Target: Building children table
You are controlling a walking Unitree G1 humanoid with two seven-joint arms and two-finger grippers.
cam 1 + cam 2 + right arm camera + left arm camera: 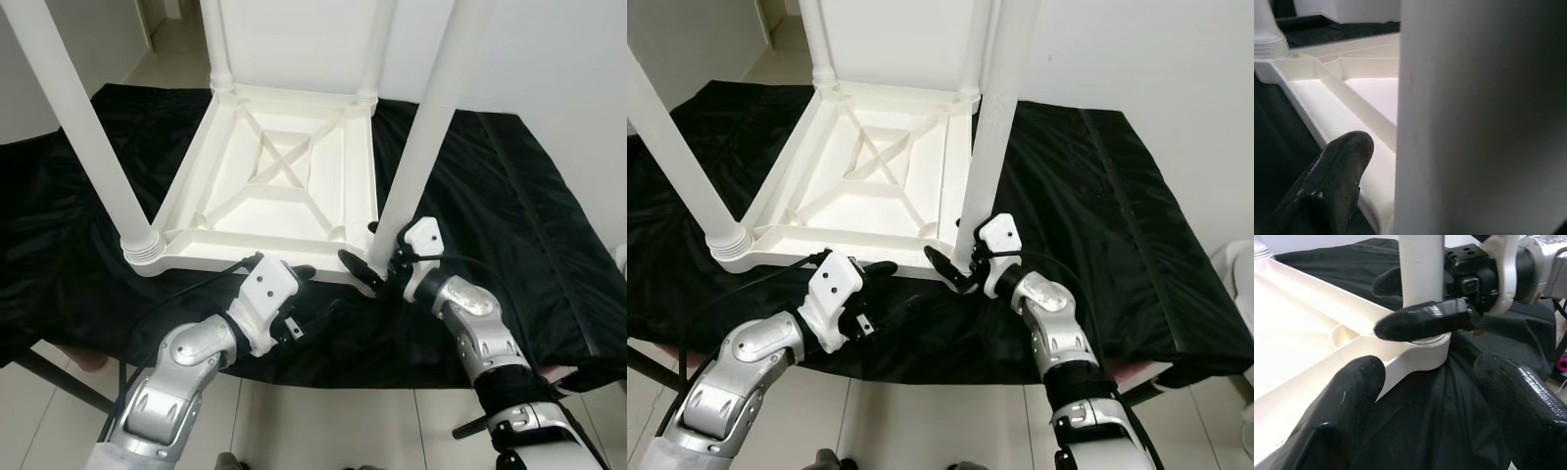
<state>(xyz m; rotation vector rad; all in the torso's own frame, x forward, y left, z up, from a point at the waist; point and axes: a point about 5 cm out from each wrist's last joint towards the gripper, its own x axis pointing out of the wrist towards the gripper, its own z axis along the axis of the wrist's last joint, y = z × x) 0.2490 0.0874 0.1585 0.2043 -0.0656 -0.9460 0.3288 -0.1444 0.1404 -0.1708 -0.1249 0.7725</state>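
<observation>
A white plastic children's table lies upside down on a black cloth, its legs pointing up. My right gripper is open around the near-right leg, just above its socket at the table's corner. One finger crosses the front of the leg and the other lies behind it. The right wrist view looks close along that leg, with one finger beside it. My left gripper is open over the cloth at the table's front edge, a short way left of that corner, holding nothing.
The near-left leg slants up at the left, and two far legs stand at the back. The cloth-covered surface ends just before me, above a tiled floor. White walls rise behind and to the right.
</observation>
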